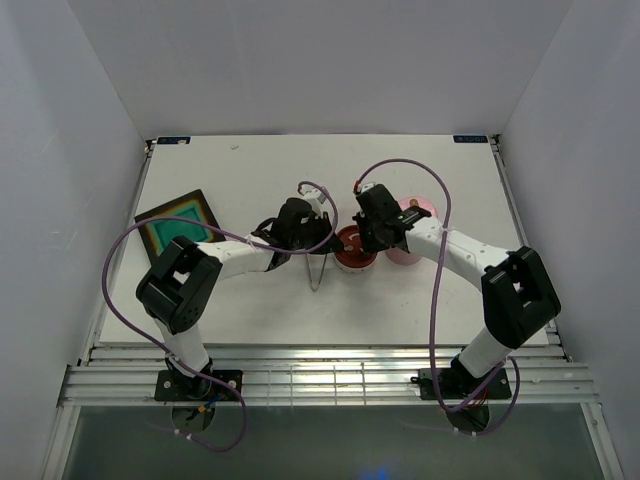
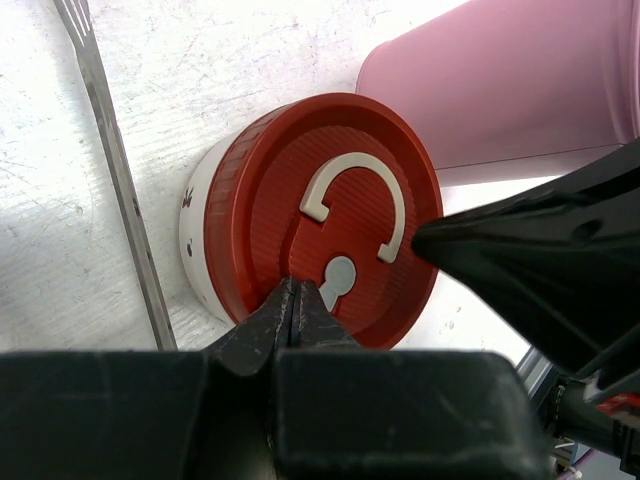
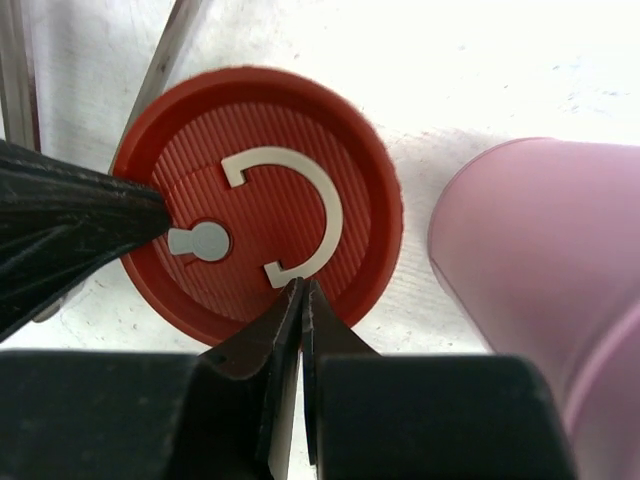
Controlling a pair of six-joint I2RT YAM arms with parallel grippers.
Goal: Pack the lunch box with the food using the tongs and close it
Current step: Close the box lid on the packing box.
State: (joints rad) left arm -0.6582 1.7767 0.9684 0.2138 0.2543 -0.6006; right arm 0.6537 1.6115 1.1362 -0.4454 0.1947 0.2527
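A finely ribbed, matt red plastic lid [image 2: 345,130] is seen beside a smooth pink plastic container [image 2: 510,80]; metal tongs [image 2: 118,170] are laid on a scuffed white table [image 2: 210,70].

I see a round ribbed red lid [image 2: 320,215] carrying a cream C-shaped ring and a grey keyhole mark, on a white tub [image 2: 203,235] with small dark specks; beside it a plain pink cylinder [image 2: 510,85]; the square tray [image 1: 176,228] is black-rimmed, teal inside

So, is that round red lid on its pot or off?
On. The red lid sits flat atop the white pot, covering its whole mouth.
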